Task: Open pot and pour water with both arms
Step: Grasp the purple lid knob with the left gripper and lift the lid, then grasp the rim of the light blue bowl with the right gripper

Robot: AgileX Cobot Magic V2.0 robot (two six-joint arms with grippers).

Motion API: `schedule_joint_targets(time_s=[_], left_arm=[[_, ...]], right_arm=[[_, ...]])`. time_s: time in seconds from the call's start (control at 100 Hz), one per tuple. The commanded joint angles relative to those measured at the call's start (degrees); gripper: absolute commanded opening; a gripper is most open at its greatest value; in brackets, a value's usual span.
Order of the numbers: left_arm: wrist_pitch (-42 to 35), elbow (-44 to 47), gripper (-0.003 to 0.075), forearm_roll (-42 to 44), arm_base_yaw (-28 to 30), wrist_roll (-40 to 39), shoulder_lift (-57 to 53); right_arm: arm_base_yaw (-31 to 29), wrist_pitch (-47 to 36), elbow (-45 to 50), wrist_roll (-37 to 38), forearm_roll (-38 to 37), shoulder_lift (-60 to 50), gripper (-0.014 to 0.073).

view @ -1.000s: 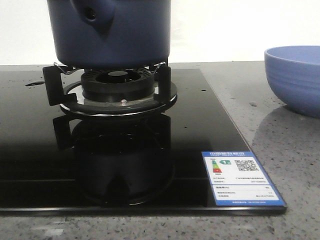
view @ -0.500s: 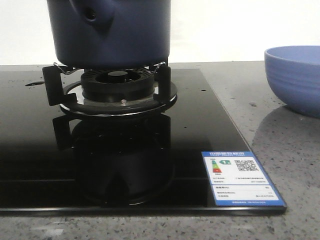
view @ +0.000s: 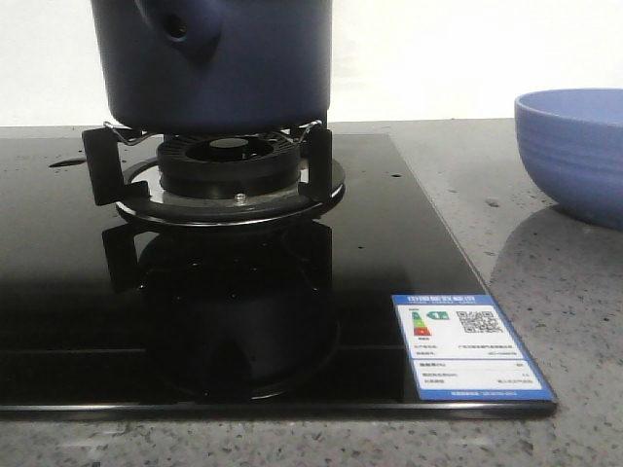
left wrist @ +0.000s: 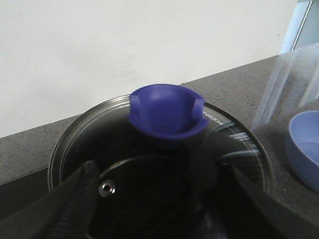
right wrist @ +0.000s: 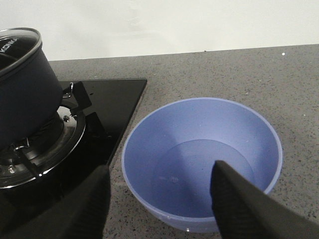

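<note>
The dark navy pot (view: 224, 58) stands on the gas burner (view: 229, 165), its side stub with a round hole (view: 175, 29) facing front; its top is cut off in the front view. A glass lid (left wrist: 239, 144) with a blue knob (left wrist: 167, 112) covers it. My left gripper (left wrist: 162, 169) is open just above the lid, its fingers on either side short of the knob. My right gripper (right wrist: 160, 167) is open over the near rim of the periwinkle bowl (right wrist: 202, 164), beside the pot (right wrist: 20, 94). Neither gripper shows in the front view.
The black glass cooktop (view: 78, 292) carries an energy label (view: 467, 341) at its front right corner. The bowl (view: 574, 156) stands on the grey speckled counter (view: 545, 272) right of the cooktop. A white wall runs behind.
</note>
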Motion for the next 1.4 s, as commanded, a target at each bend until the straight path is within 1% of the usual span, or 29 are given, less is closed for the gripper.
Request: schedule_joint_targets(time_s=[0.0, 0.27, 0.68, 0.98, 1.13, 1.24, 1.39], left_arm=[[-3.9, -4.3, 0.0477, -0.7, -0.4, 0.1, 1.8], [-2.2, -9.0, 0.0533, -0.9, -0.4, 0.1, 6.6], [-2.8, -10.2, 0.0535, -1.7, -0.4, 0.1, 9.0], [-8.9, -10.2, 0.0535, -1.6, -2.8, 1.1, 12.0], [-11.4, -10.2, 0.0534, -1.6, -2.8, 1.4, 12.3], [-11.8, -10.2, 0.0526, -1.3, -2.8, 1.5, 12.3], [-11.8, -10.2, 0.0475, -1.1, -2.8, 1.5, 12.6]], right_arm=[[0.0, -4.8, -2.1, -0.6, -0.6, 0.5, 0.0398], [0.0, -4.8, -2.1, -0.6, -0.6, 0.5, 0.0398], [0.0, -4.8, -2.1, -0.6, -0.6, 0.5, 0.0398], [0.0, -4.9, -2.1, -0.6, -0.6, 0.5, 0.0398], [0.0, -4.5, -2.1, -0.6, -0.6, 0.5, 0.0398], [0.0, -4.4, -2.1, -0.6, -0.6, 0.5, 0.0398], [0.0, -4.4, -2.1, -0.6, -0.6, 0.5, 0.0398]])
